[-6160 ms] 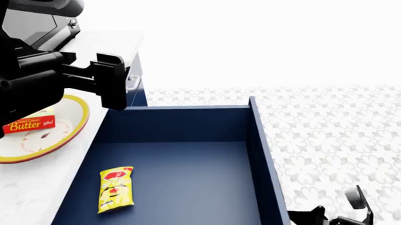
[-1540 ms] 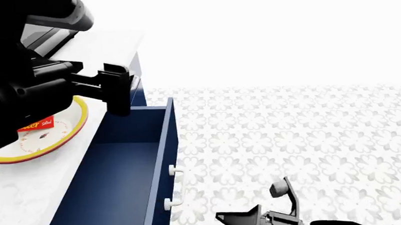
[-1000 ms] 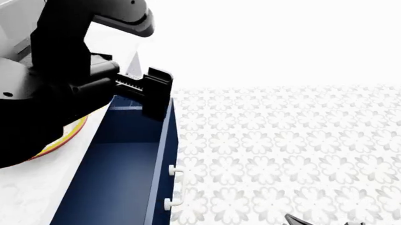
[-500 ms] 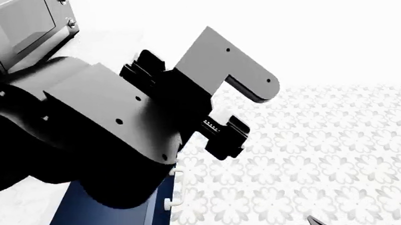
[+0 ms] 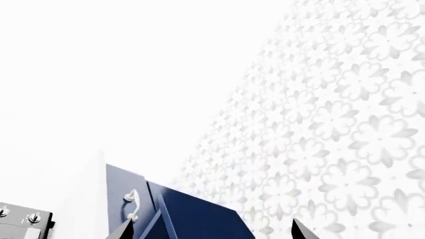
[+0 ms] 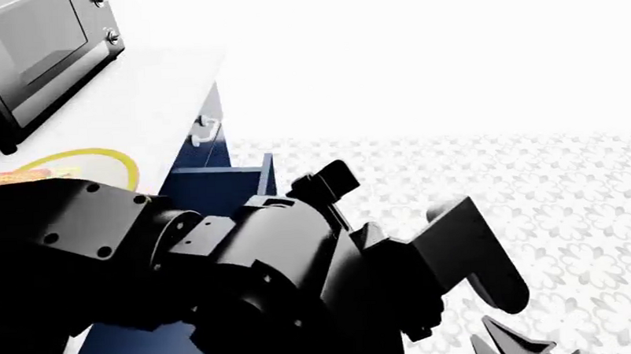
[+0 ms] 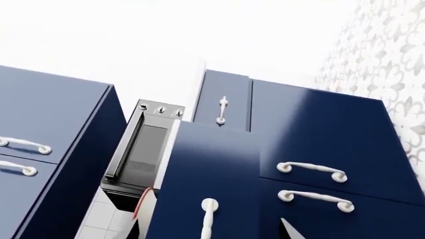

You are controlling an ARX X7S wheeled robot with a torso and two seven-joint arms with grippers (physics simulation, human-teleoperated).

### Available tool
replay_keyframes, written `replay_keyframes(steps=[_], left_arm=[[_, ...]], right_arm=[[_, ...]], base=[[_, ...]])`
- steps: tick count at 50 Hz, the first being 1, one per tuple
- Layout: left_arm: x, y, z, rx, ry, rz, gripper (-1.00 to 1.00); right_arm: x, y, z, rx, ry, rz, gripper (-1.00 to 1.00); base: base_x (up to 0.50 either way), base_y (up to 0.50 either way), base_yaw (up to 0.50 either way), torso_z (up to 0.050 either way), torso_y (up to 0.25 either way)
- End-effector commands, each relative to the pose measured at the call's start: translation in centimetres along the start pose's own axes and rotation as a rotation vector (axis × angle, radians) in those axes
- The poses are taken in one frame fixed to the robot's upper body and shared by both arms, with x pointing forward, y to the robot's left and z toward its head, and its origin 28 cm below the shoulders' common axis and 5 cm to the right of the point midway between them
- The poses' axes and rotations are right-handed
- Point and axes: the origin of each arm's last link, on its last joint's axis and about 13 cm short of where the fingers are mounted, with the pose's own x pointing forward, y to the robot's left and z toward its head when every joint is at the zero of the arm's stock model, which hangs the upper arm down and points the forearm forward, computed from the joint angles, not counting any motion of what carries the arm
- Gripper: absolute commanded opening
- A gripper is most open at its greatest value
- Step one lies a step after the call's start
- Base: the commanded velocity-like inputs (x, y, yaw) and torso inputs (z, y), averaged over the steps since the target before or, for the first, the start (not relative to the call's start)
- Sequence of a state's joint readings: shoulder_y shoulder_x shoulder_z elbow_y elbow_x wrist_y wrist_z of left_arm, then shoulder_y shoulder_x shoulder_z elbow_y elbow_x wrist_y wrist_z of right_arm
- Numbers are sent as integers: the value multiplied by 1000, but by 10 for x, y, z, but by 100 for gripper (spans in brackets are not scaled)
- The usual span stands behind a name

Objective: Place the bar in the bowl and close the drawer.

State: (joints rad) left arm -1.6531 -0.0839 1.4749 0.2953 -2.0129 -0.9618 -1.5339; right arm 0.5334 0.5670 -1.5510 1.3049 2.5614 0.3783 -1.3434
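**One job left: the drawer is not quite home**

Both of the left gripper's [image 5: 212, 231] fingertips show at the edge of its own camera, spread apart with nothing between them, so it is released and empty. It looks out past the drawer front over the patterned floor [image 5: 345, 124]. A second ago this arm reached across the drawer's [image 6: 224, 188] far side, its gripper already out past the front. It has since swung down and across the front, and from the head camera its black bulk now covers most of the drawer, handle included.

The right gripper [image 7: 209, 229] is also spread and carrying nothing. It hangs low in front of the drawer, looking back at the navy cabinet fronts.

Some seconds back the drawer was pulled right out. It has been pushed most of the way in, yet its rim and a strip of navy interior still stand proud of the cabinet, and that gap looks no narrower than a second ago.

Beyond the drawer, on the worktop [image 6: 149, 92], a curve of the bowl's [image 6: 100, 158] yellow rim peeks over the arm. A sliver of the red bar [image 6: 11, 179] lies inside it, where it lay before. By my reckoning the placing is done and only a last shove on the drawer front is wanted. The left arm seems to be lining up for that, though I can't tell whether it touches the front.
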Motion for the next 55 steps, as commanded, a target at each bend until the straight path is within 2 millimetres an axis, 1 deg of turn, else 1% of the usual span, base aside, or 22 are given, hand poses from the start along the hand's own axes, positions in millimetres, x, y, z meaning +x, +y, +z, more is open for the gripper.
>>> replay_keyframes(steps=[1, 8, 17, 20, 24, 35, 47, 55], left_arm=[[6, -31, -9, 102, -2, -1, 100], [16, -38, -19, 134, 54, 6, 100], [30, -47, -38, 237, 135, 29, 100], [33, -47, -44, 291, 148, 45, 100], [36, -49, -53, 366, 162, 49, 100], [40, -62, -76, 525, 196, 2, 100], [37, -71, -85, 561, 217, -58, 100], [33, -75, -84, 529, 221, -93, 100]], right_arm=[[8, 5, 6, 6, -7, -2, 100], [9, 5, 6, 9, -8, -3, 100], [9, 5, 6, 12, -8, -3, 100], [9, 5, 6, 12, -8, -2, 100], [10, 6, 7, 15, -9, 1, 100], [8, 5, 6, 19, -11, 4, 100], [3, 4, 5, 21, -11, 2, 100], [2, 4, 4, 23, -12, 1, 100]], base=[[0, 0, 0, 0, 0], [0, 0, 0, 0, 0], [0, 0, 0, 0, 0], [0, 0, 0, 0, 0], [0, 0, 0, 0, 0], [0, 0, 0, 0, 0], [0, 0, 0, 0, 0], [0, 0, 0, 0, 0]])
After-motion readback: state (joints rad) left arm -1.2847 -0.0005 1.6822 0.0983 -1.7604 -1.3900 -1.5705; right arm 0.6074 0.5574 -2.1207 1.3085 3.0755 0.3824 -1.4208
